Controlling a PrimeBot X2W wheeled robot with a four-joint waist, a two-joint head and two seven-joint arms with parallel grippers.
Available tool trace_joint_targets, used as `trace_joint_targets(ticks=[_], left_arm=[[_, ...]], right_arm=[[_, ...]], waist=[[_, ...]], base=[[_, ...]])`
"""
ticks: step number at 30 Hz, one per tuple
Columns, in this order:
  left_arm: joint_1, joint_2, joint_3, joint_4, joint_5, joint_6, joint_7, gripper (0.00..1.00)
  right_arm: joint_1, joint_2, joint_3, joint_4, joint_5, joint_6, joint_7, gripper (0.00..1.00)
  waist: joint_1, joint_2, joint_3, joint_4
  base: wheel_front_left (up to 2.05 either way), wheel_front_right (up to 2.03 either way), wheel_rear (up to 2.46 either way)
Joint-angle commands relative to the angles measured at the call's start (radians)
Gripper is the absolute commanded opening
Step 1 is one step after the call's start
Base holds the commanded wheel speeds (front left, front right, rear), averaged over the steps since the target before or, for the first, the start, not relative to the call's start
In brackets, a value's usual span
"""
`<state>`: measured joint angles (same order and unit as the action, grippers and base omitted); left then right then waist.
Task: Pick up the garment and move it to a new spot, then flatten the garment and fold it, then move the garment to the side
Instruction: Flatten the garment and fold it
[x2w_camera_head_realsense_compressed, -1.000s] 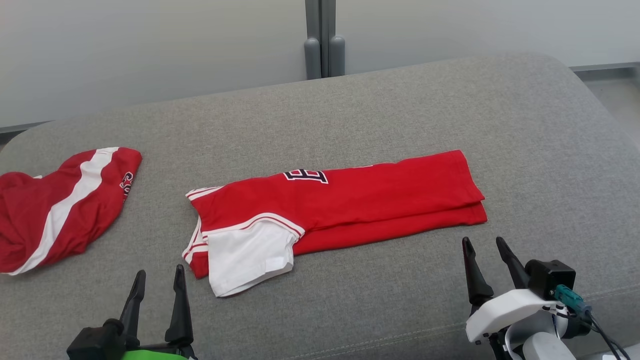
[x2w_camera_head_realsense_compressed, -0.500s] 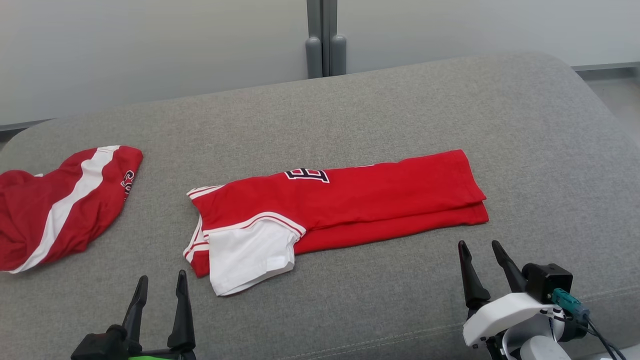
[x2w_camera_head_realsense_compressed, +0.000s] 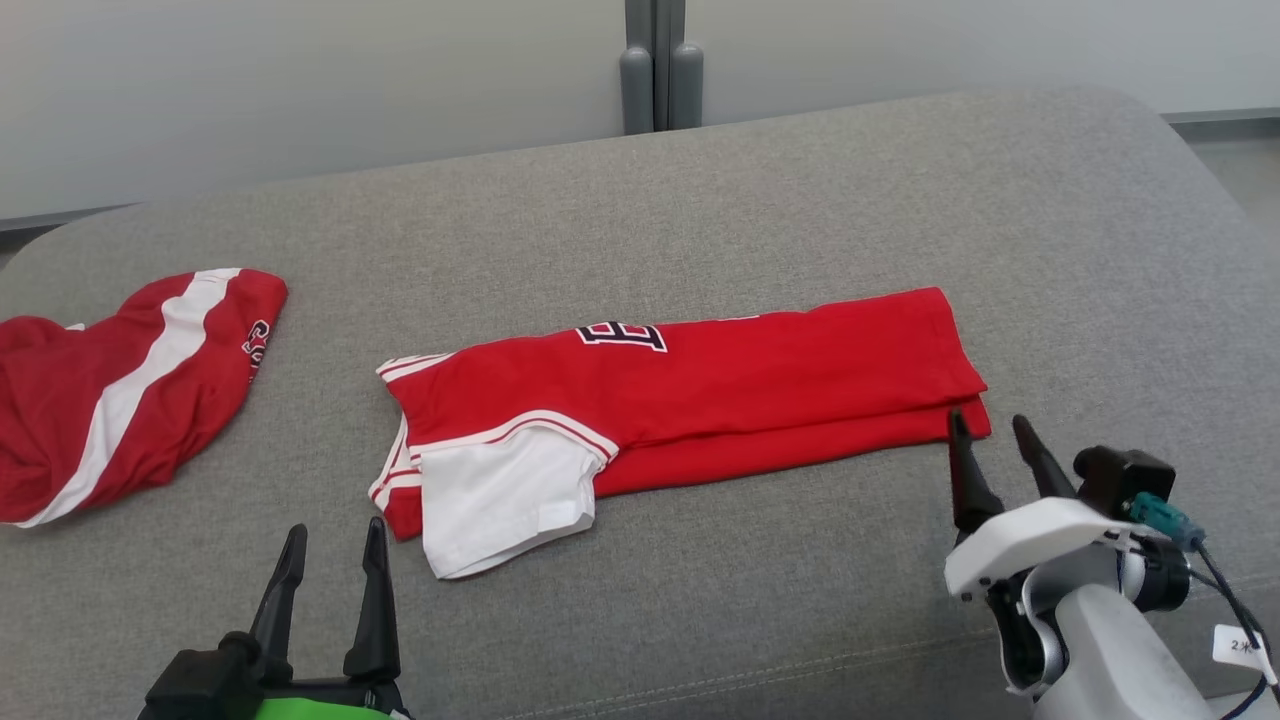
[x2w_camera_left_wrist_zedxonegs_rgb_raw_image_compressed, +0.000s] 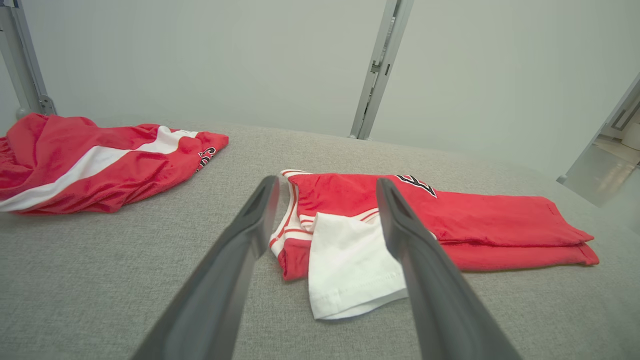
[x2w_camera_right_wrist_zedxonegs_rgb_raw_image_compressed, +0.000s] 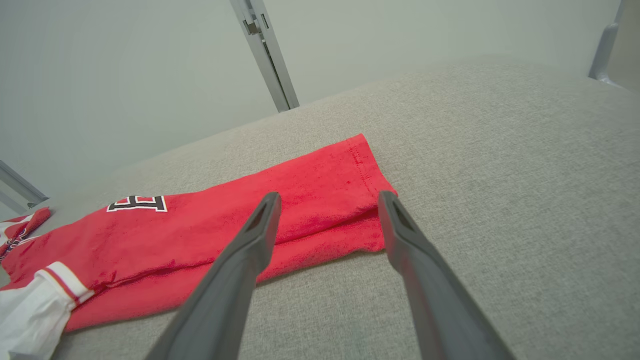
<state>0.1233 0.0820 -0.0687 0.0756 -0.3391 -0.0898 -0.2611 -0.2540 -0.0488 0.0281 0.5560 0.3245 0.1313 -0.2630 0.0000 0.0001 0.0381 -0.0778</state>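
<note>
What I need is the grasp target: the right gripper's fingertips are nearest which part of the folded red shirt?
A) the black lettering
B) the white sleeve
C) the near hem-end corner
C: in the head view the open right gripper points at the near right corner of the folded red shirt, far from the white sleeve.

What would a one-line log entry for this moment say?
folded red shirt: flat on grey cushion | left gripper: open, empty | right gripper: open, empty, near shirt's end
</note>
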Motion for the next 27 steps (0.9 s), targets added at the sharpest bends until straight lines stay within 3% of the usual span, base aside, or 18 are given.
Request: trace_joint_targets(ticks=[1, 10, 25, 26, 27], left_arm=[[-0.020, 0.004, -0.003, -0.005, 0.010, -0.009, -0.004, 1.00], [-0.072, 0.044, -0.015, -0.025, -0.008, -0.034, -0.004, 1.00], [-0.128, 0.085, -0.032, -0.030, -0.041, -0.041, -0.004, 1.00], [-0.131, 0.088, -0.033, -0.030, -0.043, -0.042, -0.004, 1.00], [-0.133, 0.091, -0.032, -0.031, -0.046, -0.042, -0.004, 1.00]], right_arm=[[-0.034, -0.004, -0.024, 0.025, 0.010, -0.001, -0.004, 1.00], [-0.290, -0.017, -0.217, 0.316, 0.003, -0.001, -0.003, 1.00], [-0.438, -0.035, -0.367, 0.610, -0.042, -0.001, -0.002, 1.00], [-0.442, -0.031, -0.369, 0.635, -0.049, -0.001, 0.001, 0.56], [-0.445, -0.028, -0.369, 0.656, -0.056, -0.001, 0.004, 0.26]], waist=[[0.0000, -0.0001, 0.019, 0.010], [0.0000, -0.0001, 0.118, 0.067], [0.0000, -0.0001, 0.204, 0.118], [0.0000, -0.0001, 0.207, 0.119], [0.0000, -0.0001, 0.209, 0.117]], base=[[0.00, 0.00, 0.00], [0.00, 0.00, 0.00], [0.00, 0.00, 0.00], [0.00, 0.00, 0.00], [0.00, 0.00, 0.00]])
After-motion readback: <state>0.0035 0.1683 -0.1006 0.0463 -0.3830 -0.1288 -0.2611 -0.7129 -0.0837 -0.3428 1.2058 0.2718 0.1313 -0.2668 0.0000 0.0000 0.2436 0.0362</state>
